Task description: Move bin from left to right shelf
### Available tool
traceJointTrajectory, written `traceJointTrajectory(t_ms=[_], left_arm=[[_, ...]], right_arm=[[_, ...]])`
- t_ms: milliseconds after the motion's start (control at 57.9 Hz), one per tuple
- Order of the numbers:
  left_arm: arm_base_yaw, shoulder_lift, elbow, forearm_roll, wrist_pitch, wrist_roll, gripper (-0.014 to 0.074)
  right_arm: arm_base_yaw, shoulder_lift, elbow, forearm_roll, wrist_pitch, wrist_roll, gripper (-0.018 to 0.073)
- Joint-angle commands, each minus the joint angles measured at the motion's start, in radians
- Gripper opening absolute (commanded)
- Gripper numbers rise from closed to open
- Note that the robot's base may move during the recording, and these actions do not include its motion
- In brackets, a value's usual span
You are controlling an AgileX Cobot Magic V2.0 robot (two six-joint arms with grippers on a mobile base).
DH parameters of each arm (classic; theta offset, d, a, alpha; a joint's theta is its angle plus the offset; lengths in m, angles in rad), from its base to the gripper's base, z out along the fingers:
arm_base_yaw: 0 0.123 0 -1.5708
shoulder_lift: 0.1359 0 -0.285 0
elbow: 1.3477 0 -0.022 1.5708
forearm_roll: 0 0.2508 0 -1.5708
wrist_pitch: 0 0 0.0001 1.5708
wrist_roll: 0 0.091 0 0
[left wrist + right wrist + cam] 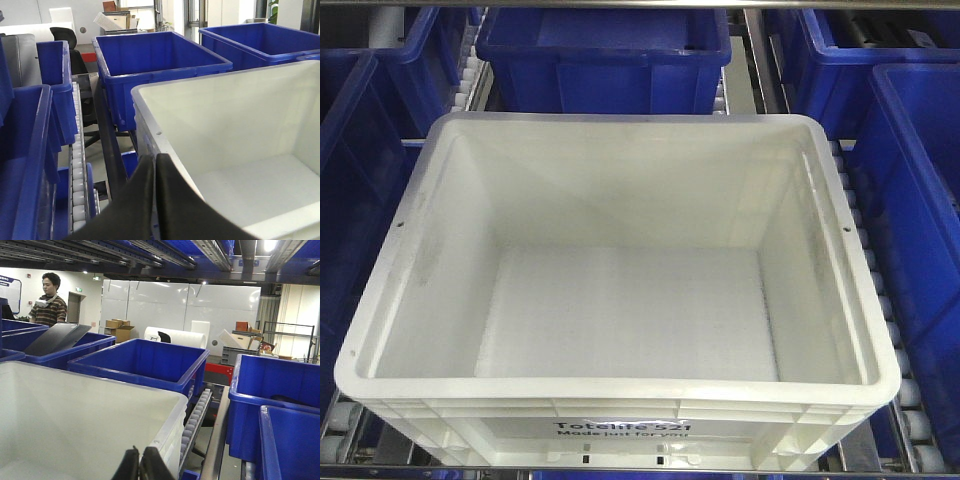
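We see bin [620, 290] dead centre on roller lane, long axis 9-to-3. Left gripper [155, 165] clear of bin, right gripper [140, 460] clear of bin; both equally near.

We see our left gripper [154, 200] only in the left wrist view, at the bottom edge: two dark fingers [180, 210] pressed nearly together, with a thin slit between them. They sit short of the large white translucent plastic bin [240, 130], near its front corner; they do not pinch the rim. Our right gripper [140, 465] shows in the right wrist view as two dark fingertips [127, 467] close together in front of the bin, also at the frame's bottom. Neither arm appears in the front view.
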State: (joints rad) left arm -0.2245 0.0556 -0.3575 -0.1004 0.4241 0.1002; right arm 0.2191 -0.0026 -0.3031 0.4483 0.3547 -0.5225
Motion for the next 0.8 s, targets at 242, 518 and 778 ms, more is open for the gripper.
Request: traceJointTrajectory(t_ms=[242, 518, 778], left_arm=[[-0.005, -0.043, 0.147, -0.035, -0.164, 0.021, -0.0008], [-0.005, -0.084, 0.405, -0.033, -0.417, 0.023, -0.0008], [-0.005, -0.083, 0.403, -0.009, -0.392, 0.029, -0.0007]], right_arm=[[0.0, 0.022, -0.024, 0.011, -0.063, -0.015, -0.0008], [0.0, 0.021, -0.024, 0.011, -0.063, -0.015, -0.0008], [0.0, 0.021, -0.024, 0.011, -0.063, -0.015, -0.0008]])
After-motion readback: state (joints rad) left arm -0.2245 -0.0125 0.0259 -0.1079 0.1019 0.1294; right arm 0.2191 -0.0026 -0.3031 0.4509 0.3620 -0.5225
